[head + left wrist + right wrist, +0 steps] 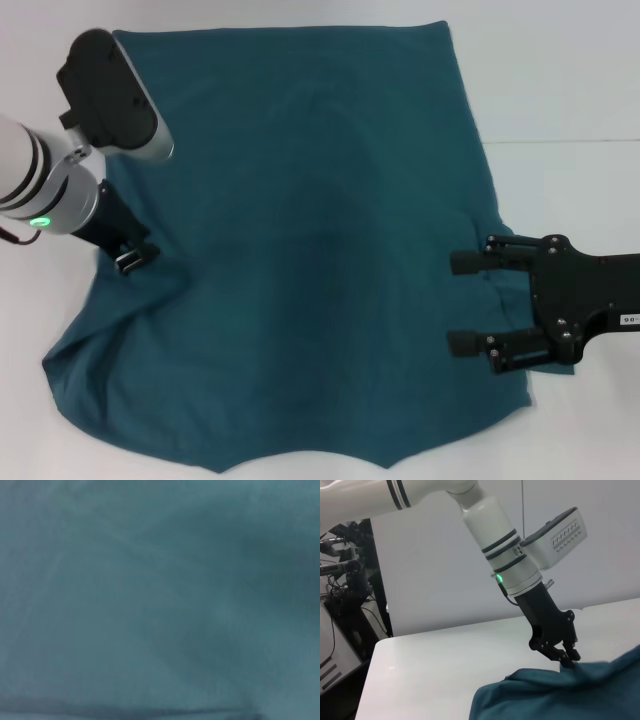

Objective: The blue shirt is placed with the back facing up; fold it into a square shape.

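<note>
- Here the blue shirt (310,250) lies spread on the bench (560,80).
- Left end effector (135,257) pinches its left edge, fingers together on the cloth.
- Right end effector (468,302) rests over its right edge, fingers apart.

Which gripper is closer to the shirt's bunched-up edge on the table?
Left. The left gripper is down on the blue shirt right at its bunched left edge, fingers pinched into the fabric. The right gripper sits open over the opposite, right edge.
</note>
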Robot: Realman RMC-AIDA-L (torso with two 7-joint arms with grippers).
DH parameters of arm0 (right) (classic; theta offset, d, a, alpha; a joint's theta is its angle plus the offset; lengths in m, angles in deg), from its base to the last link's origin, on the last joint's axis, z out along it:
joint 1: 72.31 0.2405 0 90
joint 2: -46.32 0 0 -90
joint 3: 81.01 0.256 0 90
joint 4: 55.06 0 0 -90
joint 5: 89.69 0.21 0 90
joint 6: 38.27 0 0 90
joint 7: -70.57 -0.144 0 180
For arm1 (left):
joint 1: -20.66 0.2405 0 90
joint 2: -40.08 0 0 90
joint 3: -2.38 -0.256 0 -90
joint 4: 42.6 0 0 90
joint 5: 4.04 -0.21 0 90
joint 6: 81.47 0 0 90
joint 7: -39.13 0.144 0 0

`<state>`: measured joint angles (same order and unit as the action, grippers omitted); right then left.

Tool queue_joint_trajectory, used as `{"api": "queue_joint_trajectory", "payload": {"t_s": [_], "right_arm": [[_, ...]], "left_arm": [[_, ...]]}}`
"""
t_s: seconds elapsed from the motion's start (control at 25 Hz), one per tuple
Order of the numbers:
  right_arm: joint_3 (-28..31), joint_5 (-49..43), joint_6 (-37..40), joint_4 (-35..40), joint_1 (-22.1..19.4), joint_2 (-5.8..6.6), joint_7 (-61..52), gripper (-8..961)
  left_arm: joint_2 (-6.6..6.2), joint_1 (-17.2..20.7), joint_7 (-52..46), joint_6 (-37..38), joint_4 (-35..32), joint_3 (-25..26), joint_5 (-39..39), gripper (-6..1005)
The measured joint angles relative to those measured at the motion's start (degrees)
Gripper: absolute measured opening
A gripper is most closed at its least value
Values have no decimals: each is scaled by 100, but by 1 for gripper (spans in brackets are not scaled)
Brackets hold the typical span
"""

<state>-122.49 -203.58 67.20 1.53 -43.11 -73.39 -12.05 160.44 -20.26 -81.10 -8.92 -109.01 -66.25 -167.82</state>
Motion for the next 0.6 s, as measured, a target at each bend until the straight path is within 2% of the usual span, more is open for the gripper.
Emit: {"api": "queue_joint_trajectory", "payload": {"t_s": [0.04,0.08,0.16,0.28,0.32,0.44,0.56,0.6], "right_arm": [[-1,0,-8,0,2,0,3,941],[-4,0,-16,0,9,0,4,941],[-9,0,-48,0,32,0,10,941],[-13,-1,-81,0,60,0,23,941],[-13,-1,-87,0,67,1,29,941],[-4,-1,-89,1,82,6,55,941],[-6,-1,-88,1,84,6,61,941],[-6,-1,-88,0,85,4,63,941]], "left_arm": [[24,2,11,-9,-29,42,1,69],[105,26,44,-18,-171,132,8,70],[158,44,72,8,-279,179,12,71],[228,66,117,72,-405,228,14,302],[234,82,122,79,-426,236,10,344],[179,156,100,3,-443,313,3,469],[38,202,108,-48,-339,604,3,593],[-63,204,123,-63,-200,739,3,634]]}}
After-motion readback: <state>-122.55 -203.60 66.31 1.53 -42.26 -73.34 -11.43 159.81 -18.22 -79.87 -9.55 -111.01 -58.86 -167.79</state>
